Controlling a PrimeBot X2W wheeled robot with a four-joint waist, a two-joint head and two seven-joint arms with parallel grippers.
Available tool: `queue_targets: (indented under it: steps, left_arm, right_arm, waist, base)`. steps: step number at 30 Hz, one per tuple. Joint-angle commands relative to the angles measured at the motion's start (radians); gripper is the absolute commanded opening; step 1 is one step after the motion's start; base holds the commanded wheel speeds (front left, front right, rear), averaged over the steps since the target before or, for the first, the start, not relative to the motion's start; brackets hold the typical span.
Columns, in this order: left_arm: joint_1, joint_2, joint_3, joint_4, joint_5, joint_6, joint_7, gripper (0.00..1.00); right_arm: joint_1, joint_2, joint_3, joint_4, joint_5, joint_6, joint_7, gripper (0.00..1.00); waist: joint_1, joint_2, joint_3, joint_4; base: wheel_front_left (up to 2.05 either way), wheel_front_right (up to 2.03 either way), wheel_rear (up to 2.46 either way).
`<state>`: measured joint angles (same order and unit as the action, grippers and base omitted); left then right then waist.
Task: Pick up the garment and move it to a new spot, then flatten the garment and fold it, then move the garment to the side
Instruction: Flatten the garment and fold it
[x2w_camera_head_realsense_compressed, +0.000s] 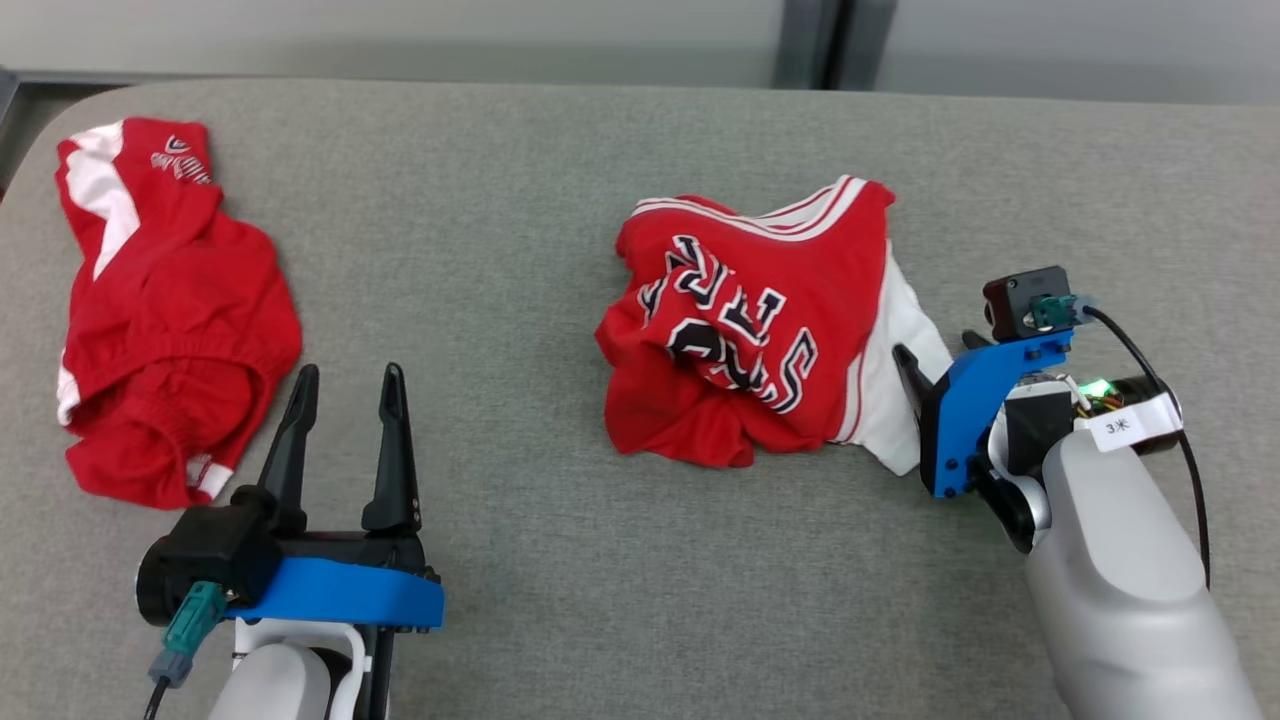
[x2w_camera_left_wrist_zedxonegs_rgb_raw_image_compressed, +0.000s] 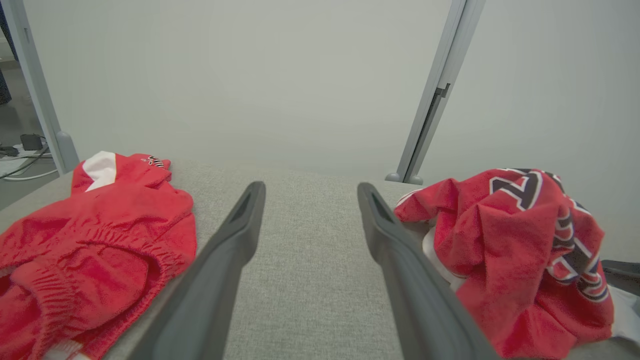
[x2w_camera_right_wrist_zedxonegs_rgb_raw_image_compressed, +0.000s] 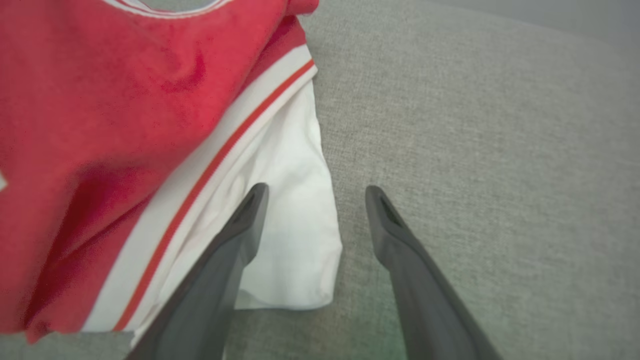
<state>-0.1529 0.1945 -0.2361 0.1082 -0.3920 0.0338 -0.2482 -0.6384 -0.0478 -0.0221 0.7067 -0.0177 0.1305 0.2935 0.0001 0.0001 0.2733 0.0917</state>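
A crumpled red garment (x2w_camera_head_realsense_compressed: 740, 330) with dark lettering and a white panel lies right of centre on the grey table (x2w_camera_head_realsense_compressed: 500, 250). My right gripper (x2w_camera_head_realsense_compressed: 940, 360) is open at its right edge. In the right wrist view the right gripper (x2w_camera_right_wrist_zedxonegs_rgb_raw_image_compressed: 316, 190) straddles the white hem (x2w_camera_right_wrist_zedxonegs_rgb_raw_image_compressed: 295, 235): one finger over the cloth, the other over bare table, with the red garment (x2w_camera_right_wrist_zedxonegs_rgb_raw_image_compressed: 125, 100) at upper left. Near the front left my left gripper (x2w_camera_head_realsense_compressed: 350, 372) stands open and holds nothing. In the left wrist view the left gripper (x2w_camera_left_wrist_zedxonegs_rgb_raw_image_compressed: 310, 187) points between the two cloths, the lettered garment (x2w_camera_left_wrist_zedxonegs_rgb_raw_image_compressed: 515, 250) to its right.
Red shorts (x2w_camera_head_realsense_compressed: 170, 310) with white trim and an elastic waist lie at the table's left end, close to my left fingers, and the shorts (x2w_camera_left_wrist_zedxonegs_rgb_raw_image_compressed: 100, 240) sit left of those fingers. A pale wall with a grey post (x2w_camera_left_wrist_zedxonegs_rgb_raw_image_compressed: 430, 110) stands behind the table.
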Motion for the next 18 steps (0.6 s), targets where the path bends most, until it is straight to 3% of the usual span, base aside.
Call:
queue_targets:
  steps: [1,3,4,5,6,12,18]
  left_arm:
    - [-0.017,-0.001,0.0,0.006,0.007,-0.003,-0.004,1.0]
    - [-0.021,-0.006,-0.002,0.012,0.004,-0.004,-0.006,1.0]
    - [-0.02,-0.006,-0.002,0.015,0.001,-0.004,-0.007,1.0]
    - [-0.019,-0.007,-0.001,0.019,0.0,-0.004,-0.008,1.0]
    - [-0.015,-0.006,0.001,0.022,-0.001,-0.003,-0.009,1.0]
    - [0.016,0.004,0.02,0.037,-0.012,0.006,-0.011,1.0]
    - [0.053,0.017,0.04,0.034,-0.02,0.015,-0.012,1.0]
  right_arm:
    - [-0.024,-0.005,-0.013,0.042,-0.022,0.001,0.016,1.0]
    - [-0.032,-0.004,-0.018,0.092,-0.033,0.001,0.032,1.0]
    - [-0.031,-0.003,-0.016,0.111,-0.035,0.001,0.033,0.71]
    - [-0.03,-0.003,-0.006,0.127,-0.034,0.001,0.032,0.28]
    - [-0.033,-0.003,0.006,0.133,-0.027,0.001,0.022,0.0]
    - [-0.023,-0.005,0.031,0.093,-0.005,0.0,-0.054,0.0]
    - [0.062,-0.005,-0.03,-0.056,0.0,0.0,-0.084,0.0]
  waist:
    - [-0.0001,-0.0001,0.022,0.026]
    - [-0.0001,-0.0001,0.021,0.028]
    - [-0.0001,-0.0001,0.019,0.028]
    - [-0.0001,-0.0001,0.015,0.025]
    - [-0.0001,-0.0001,0.01,0.021]
    - [-0.0001,-0.0001,-0.041,-0.033]
    - [-0.0001,-0.0001,-0.095,-0.101]
  base:
    - [0.0,0.0,0.0]
    - [0.0,0.0,0.0]
    - [0.0,0.0,0.0]
    - [0.0,0.0,0.0]
    - [0.0,0.0,0.0]
    - [0.0,0.0,0.0]
    - [0.0,0.0,0.0]
